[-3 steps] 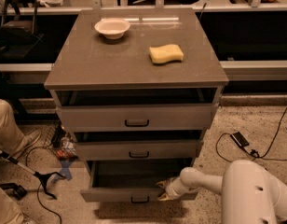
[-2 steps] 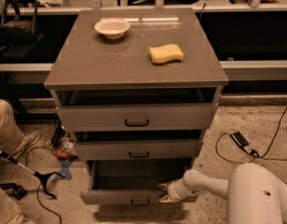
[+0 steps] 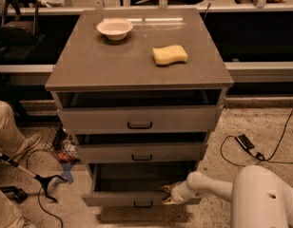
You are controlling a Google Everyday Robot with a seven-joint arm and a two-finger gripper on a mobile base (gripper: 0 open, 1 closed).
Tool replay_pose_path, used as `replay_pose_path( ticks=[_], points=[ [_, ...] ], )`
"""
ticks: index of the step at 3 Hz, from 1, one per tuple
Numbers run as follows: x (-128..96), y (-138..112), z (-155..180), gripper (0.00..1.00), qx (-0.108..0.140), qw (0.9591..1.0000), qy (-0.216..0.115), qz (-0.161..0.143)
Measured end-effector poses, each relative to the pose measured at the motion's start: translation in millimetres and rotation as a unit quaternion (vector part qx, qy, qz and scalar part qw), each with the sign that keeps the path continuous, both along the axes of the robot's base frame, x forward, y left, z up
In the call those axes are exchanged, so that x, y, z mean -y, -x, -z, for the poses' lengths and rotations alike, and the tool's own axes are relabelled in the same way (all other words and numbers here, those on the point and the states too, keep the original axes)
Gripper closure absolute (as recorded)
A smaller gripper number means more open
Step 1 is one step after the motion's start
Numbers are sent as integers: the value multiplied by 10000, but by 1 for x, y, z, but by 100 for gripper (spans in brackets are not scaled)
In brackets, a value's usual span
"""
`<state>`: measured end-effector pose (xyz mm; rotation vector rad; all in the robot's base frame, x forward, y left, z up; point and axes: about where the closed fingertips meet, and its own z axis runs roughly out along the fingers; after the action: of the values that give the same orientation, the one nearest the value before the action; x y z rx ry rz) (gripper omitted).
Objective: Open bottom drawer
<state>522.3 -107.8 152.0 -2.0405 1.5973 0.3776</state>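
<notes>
The bottom drawer point(image 3: 118, 199) is the lowest of three grey drawers in the cabinet. It stands pulled out, its dark inside showing above its front, with a small black bar handle point(image 3: 143, 204) at the bottom middle. My gripper point(image 3: 167, 194) sits at the right part of the drawer's front top edge, at the end of my white arm point(image 3: 208, 186) reaching in from the lower right. It is at or just over the front panel's rim.
The middle drawer point(image 3: 141, 152) and top drawer point(image 3: 139, 119) are also slightly out. On the cabinet top lie a white bowl point(image 3: 114, 28) and a yellow sponge point(image 3: 170, 54). A person's leg point(image 3: 6, 127) and cables lie on the floor to the left; a cable with an adapter point(image 3: 245, 142) is on the right.
The bottom drawer has come out a little further, and my gripper has shifted slightly with it. Everything else is unchanged.
</notes>
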Motion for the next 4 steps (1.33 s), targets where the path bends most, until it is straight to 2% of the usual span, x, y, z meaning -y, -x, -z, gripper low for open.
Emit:
replay_pose_path(
  ticks=[2,3,4],
  points=[
    [-2,2,1,16,-15,10000,-8,-10],
    [-3,3,2,0,-28,10000,-16,-19],
    [-4,4,2,0,-28,10000,12,-12]
  ],
)
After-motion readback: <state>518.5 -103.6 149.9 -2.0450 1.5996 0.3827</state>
